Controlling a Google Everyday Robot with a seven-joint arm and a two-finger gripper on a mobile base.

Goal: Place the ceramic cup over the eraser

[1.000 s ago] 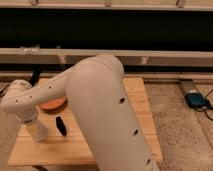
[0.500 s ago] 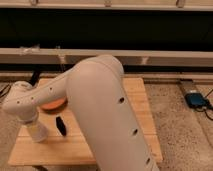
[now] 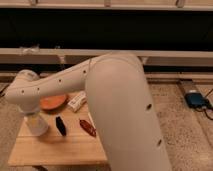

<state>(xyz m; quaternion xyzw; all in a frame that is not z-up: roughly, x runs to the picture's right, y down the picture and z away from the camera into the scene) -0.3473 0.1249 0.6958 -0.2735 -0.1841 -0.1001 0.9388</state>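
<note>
Ceramic cup [image 3: 38,127]: on wooden surface [image 3: 60,150], at 9 o'clock of eraser [image 3: 60,125], near but apart. Pincer [image 3: 33,117]: directly atop cup, open or clamped impossible to tell; presumably placed there for carrying cup over eraser.

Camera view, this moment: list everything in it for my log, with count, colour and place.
table: one, light wood, lower left
ceramic cup: one, white, left part of the table, directly under the tool
eraser: one, black, on the table just right of the cup
oblong thing: one, dark red, on the table right of the eraser
bowl: one, orange, back of the table
tube-shaped bottle: one, white, lying right of the bowl
device: one, blue, on the floor at far right
arm: one, white, reaching across to the left
tool: one, at the cup's top
</note>
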